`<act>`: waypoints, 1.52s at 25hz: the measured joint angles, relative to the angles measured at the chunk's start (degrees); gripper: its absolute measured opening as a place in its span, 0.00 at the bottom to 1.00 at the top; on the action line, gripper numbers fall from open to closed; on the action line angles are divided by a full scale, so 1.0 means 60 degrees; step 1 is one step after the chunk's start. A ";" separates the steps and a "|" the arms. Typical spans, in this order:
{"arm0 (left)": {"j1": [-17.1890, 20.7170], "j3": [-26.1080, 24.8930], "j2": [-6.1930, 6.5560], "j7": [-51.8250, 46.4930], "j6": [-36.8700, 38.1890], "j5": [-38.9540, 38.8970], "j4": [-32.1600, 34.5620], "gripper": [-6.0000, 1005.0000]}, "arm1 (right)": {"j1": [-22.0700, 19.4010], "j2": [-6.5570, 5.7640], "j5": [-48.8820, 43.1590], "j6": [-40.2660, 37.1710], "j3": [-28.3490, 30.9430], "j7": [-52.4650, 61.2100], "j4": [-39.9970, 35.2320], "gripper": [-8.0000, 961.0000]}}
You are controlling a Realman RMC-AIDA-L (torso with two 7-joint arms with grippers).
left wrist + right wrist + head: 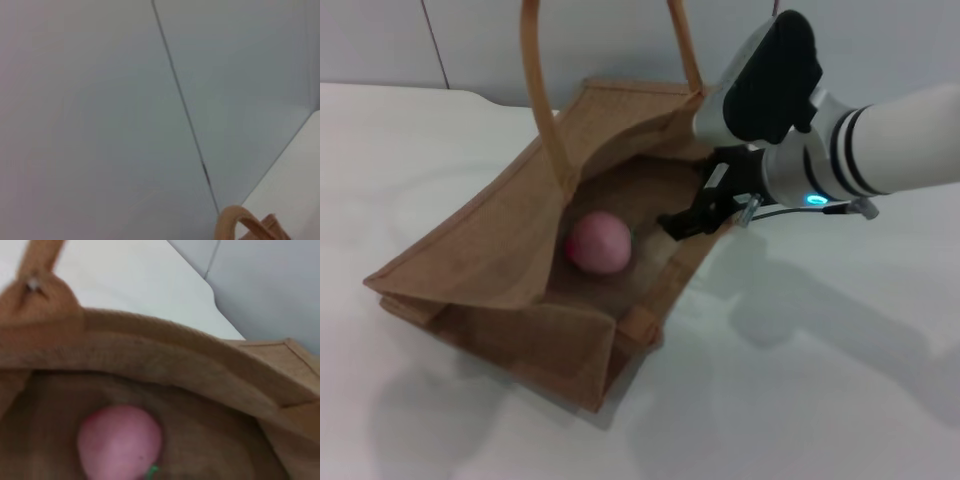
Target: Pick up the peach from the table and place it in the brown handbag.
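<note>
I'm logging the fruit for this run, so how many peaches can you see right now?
1. The peach lies inside the handbag, on its floor, with the right gripper at the bag's opening beside it. The bag's walls could hide more.

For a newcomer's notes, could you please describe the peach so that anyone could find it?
On the white table lies a brown handbag, its mouth open. The peach rests inside, beside the right gripper at the rim. It is the only round pink thing.
</note>
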 joint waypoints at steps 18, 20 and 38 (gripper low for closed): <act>0.0785 -0.0143 -0.0016 0.0081 0.2042 -0.0184 -0.1613 0.04 | -0.0758 0.0053 -0.4359 0.0132 0.1997 0.1367 -0.1183 0.92; 0.0809 -0.0146 -0.0006 0.0326 0.2191 -0.0389 -0.1913 0.04 | -0.0919 0.0054 -0.4374 -0.0012 0.2130 0.1397 -0.1406 0.92; 0.1716 -0.0402 -0.0047 0.3744 0.3729 -0.4330 -0.4092 0.47 | -0.1551 0.0095 -0.4278 -0.1565 0.2286 0.1903 -0.1714 0.92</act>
